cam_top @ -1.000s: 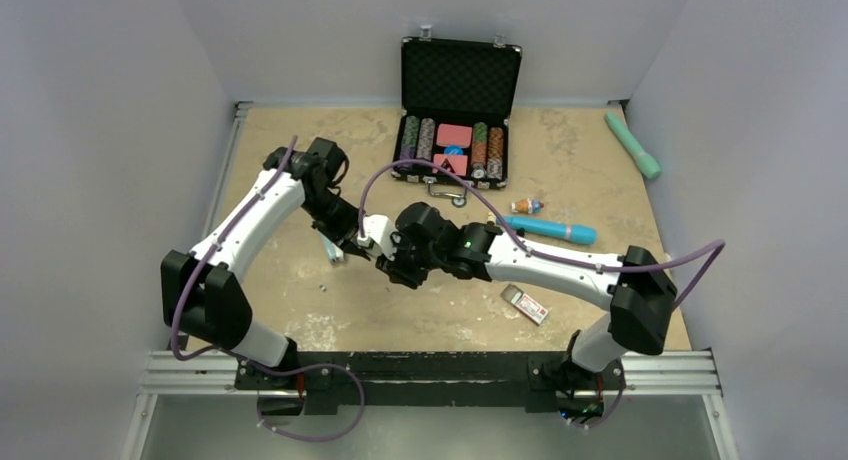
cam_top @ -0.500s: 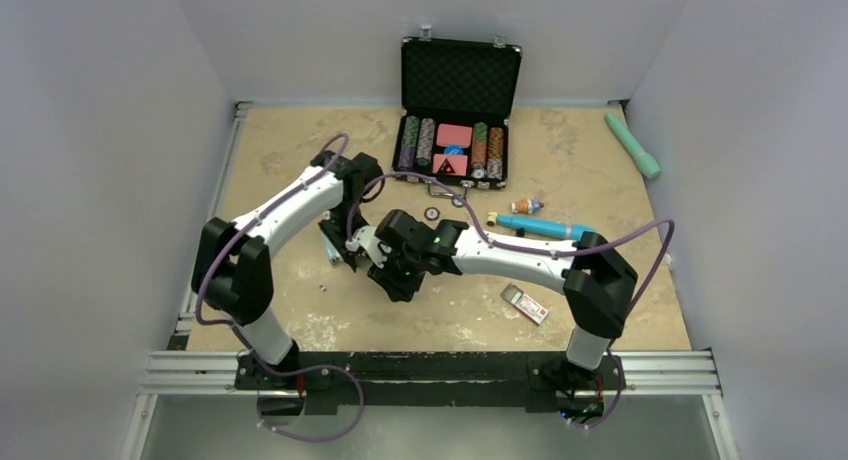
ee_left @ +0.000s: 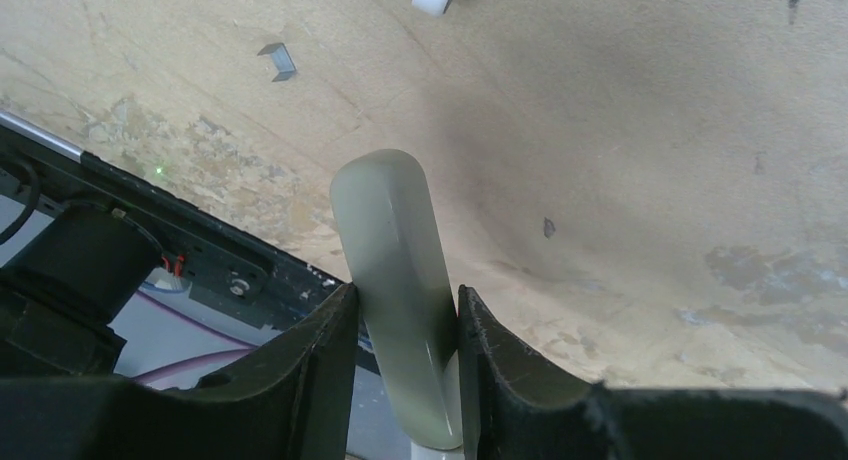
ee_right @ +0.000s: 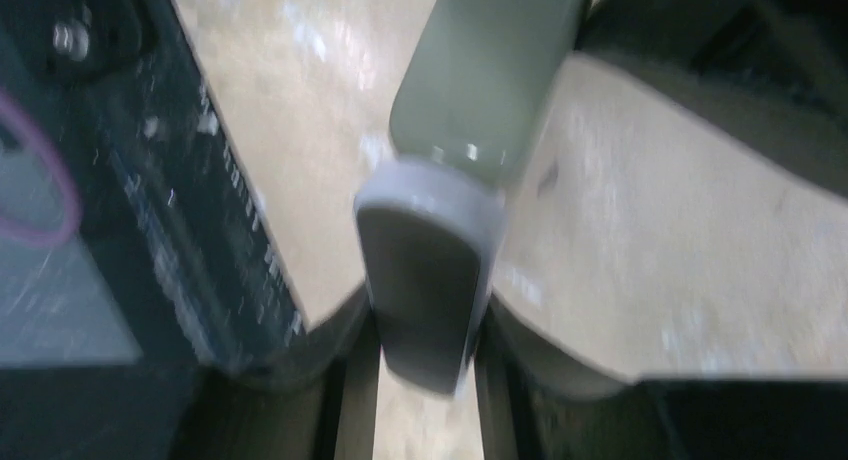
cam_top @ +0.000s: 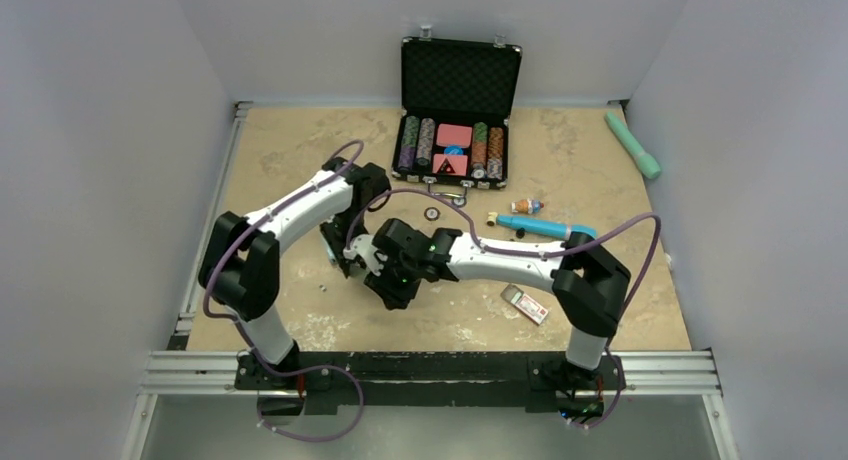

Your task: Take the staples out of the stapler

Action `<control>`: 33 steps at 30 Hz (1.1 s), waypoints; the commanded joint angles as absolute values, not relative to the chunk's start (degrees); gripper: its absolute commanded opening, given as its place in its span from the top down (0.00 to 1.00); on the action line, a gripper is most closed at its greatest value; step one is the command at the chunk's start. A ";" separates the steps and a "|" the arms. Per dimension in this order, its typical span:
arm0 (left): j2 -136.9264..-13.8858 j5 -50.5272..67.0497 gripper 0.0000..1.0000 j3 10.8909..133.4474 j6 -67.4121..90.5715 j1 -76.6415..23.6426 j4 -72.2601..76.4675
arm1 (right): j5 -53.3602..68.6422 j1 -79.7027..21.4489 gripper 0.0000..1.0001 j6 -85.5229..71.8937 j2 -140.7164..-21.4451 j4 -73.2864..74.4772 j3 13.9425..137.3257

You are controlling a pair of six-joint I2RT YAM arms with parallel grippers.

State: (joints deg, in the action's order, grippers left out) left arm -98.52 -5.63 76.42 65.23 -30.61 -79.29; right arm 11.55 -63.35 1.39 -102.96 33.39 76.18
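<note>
Left gripper (ee_left: 407,305) and right gripper (ee_right: 420,350) both pinch the stapler (ee_left: 385,220), hiding it from overhead. A loose staple (ee_left: 278,61) lies nearby, chip case (cam_top: 460,75) beyond.

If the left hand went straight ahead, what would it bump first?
Probably the table. The left hand grips the stapler, which sticks out in front, so its tip would likely land there first; depth is unclear.

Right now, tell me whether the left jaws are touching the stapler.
Touching. The left wrist view shows both jaws pressed against the stapler, no gap.
</note>
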 commanded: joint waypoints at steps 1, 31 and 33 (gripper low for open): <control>-98.41 -17.04 1.00 72.63 56.98 -33.65 -83.29 | 12.77 -61.24 1.00 -5.02 -103.89 26.96 59.97; -97.97 -5.03 1.00 77.20 46.53 -34.00 -77.23 | 3.07 -61.48 1.00 -15.46 -98.71 32.10 71.24; -98.13 -4.76 1.00 80.13 46.64 -33.96 -79.83 | 2.14 -61.47 1.00 -14.90 -98.72 35.32 74.37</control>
State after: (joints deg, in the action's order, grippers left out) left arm -101.32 -2.79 75.50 51.64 -32.69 -70.02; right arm 8.88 -63.75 -13.02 -99.96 25.10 68.31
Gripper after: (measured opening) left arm 0.409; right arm 0.366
